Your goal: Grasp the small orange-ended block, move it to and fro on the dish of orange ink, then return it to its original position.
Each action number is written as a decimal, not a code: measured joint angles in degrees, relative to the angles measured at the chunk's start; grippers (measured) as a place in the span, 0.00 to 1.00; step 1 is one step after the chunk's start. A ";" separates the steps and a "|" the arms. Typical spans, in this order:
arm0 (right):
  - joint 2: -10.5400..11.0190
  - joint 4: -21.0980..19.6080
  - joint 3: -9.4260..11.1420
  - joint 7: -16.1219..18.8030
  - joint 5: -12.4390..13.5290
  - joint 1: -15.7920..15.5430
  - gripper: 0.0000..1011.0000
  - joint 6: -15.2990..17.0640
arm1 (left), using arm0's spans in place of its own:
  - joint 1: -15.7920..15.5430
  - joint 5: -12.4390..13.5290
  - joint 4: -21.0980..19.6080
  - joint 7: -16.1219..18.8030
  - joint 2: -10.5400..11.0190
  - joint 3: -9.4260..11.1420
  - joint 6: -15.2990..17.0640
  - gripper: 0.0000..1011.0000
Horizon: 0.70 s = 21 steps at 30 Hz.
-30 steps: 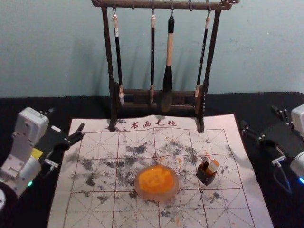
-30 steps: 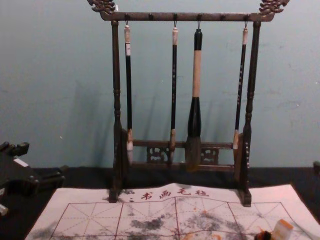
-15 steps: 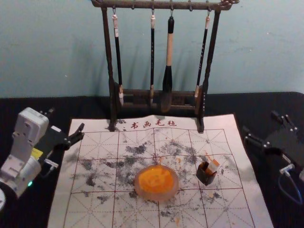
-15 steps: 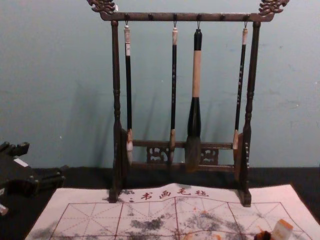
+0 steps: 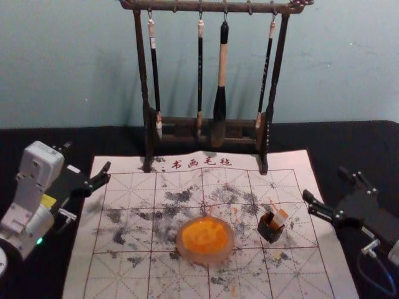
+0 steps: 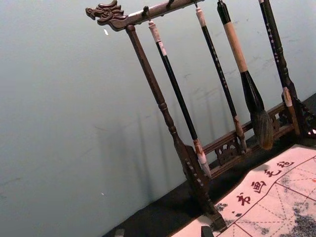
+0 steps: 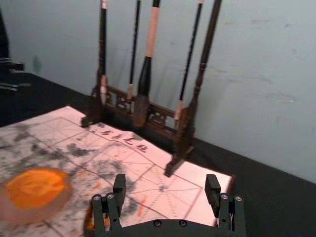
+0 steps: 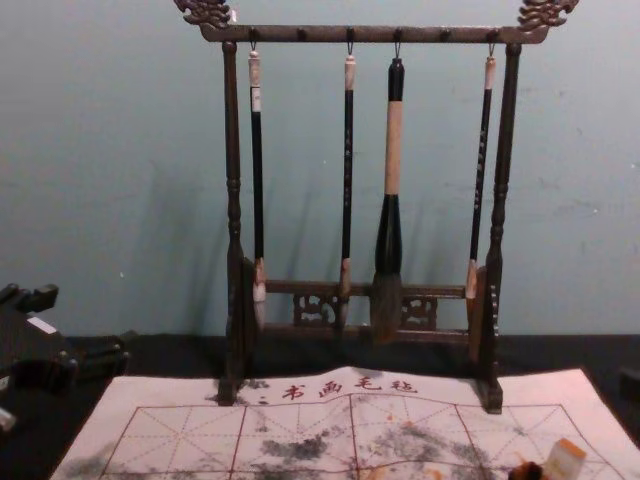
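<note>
Where the block (image 5: 282, 215) rests: tilted in the cup, its orange end up and leaning toward the right.
Cup (image 5: 269, 232): dark, on the mat, just right of the dish and apart from it.
Dish (image 5: 201, 258): on the mat, with orange ink (image 5: 206, 234) spread across it.
Right gripper (image 5: 324, 182): at the mat's right edge, one finger reaching over it; fingers wide apart, nothing between them, well apart from the block.
Left gripper (image 5: 87, 157): idle at the mat's far left corner, fingers spread and holding nothing.
Mat (image 5: 124, 285): pale, ruled in red, smudged black and orange.
Rack (image 5: 142, 75): standing upright at the mat's far edge, behind dish and cup.
Brushes (image 5: 222, 62): four, hanging tips down from the rack.
</note>
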 joint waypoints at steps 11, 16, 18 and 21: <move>-0.94 -0.33 0.30 5.56 2.72 -1.10 0.99 0.62 | 0.00 0.01 0.00 0.00 0.00 0.00 0.00 0.99; -1.28 -0.03 0.41 7.96 3.90 -1.21 0.99 1.36 | 0.00 0.00 0.00 0.00 0.00 0.00 0.00 0.99; -1.54 0.18 0.45 9.19 4.29 -1.27 0.99 1.96 | 0.00 0.00 0.00 0.00 0.00 0.00 0.00 0.99; -1.97 0.57 0.46 10.14 4.59 -1.30 0.99 2.65 | 0.00 0.00 0.00 0.00 0.00 0.00 0.00 0.99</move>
